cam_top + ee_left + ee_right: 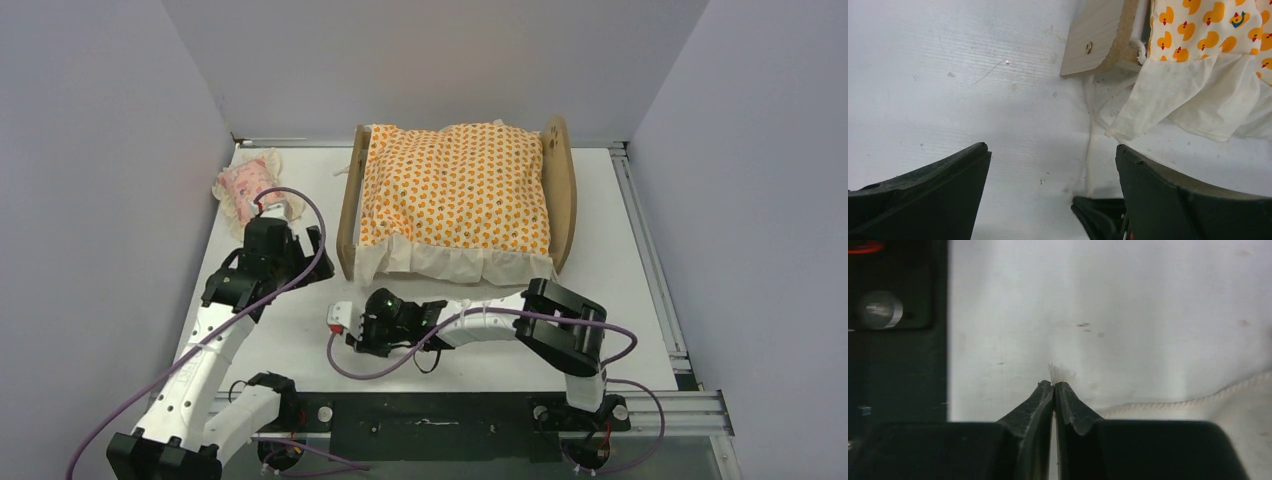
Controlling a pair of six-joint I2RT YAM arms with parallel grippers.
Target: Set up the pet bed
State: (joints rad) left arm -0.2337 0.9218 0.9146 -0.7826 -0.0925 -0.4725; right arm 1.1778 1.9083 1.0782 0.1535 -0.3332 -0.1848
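1. Pet bed (560, 190) stands at the far middle of the white surface (620, 290), its long side facing me, the taller rounded plywood end board on the right and the lower one on the left.
2. An orange duck-print cushion (455, 190) fills the frame between the two boards. Its white ruffle (1178, 100) spills over the near side and reaches down to the surface.
3. A small pink frilled pillow (245, 185) lies on the surface at the far left, well apart from the bed and just beyond my left arm.
4. My left gripper (1051, 147) hangs over bare surface just left of the bed's near left corner, fingers spread wide with nothing between them. From its wrist view I see the lower corner of the left end board, with one screw in it, and the ruffle beside that.
5. My right arm reaches leftward along the near side of the bed, and my right gripper (1054, 385) sits low over the surface, near the bed's near left corner.
6. The right fingers are pressed tip to tip. A tiny white wisp (1060, 373) shows just past the tips; I cannot tell whether it is pinched or only lying behind them.
7. A thin white cord runs rightward from the right gripper's tips. In the left wrist view a pale length of it runs from under the bed corner toward me.
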